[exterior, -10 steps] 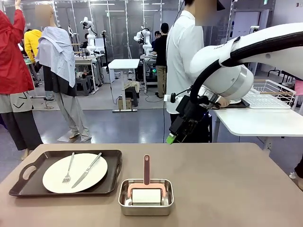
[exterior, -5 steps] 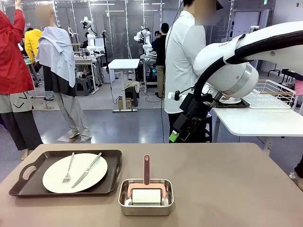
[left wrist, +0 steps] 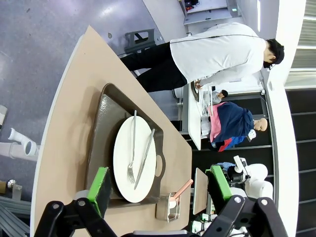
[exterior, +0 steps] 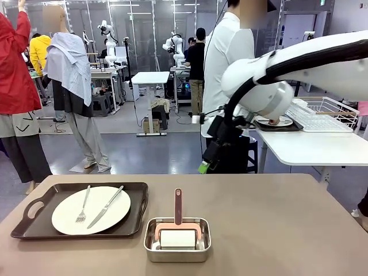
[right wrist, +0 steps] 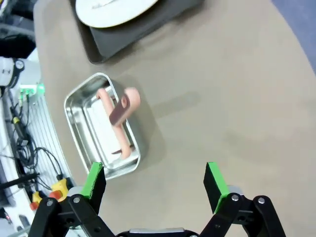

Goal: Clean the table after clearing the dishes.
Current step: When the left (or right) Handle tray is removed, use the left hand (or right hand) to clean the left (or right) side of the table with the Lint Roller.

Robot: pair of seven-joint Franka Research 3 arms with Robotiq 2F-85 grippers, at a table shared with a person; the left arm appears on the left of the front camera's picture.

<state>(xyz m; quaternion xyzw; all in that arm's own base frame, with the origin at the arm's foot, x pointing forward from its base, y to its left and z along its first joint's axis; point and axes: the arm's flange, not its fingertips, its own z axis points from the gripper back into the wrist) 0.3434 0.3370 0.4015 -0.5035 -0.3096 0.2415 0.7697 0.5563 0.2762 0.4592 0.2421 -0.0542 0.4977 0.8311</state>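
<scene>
The right hand (exterior: 204,168) hung in the air over the far part of the table (exterior: 276,218), near twelve o'clock. It was spread wide and held nothing. The left hand (left wrist: 159,183) was wide open too, with nothing in it. At about eight o'clock on the table sat a dark tray (exterior: 34,227) with a white plate (exterior: 91,210) on it. A fork (exterior: 84,206) and a knife (exterior: 106,206) lay on the plate. A little steel pan (exterior: 175,254) with a pink roller (exterior: 177,207) stood near six o'clock, just beside the tray.
</scene>
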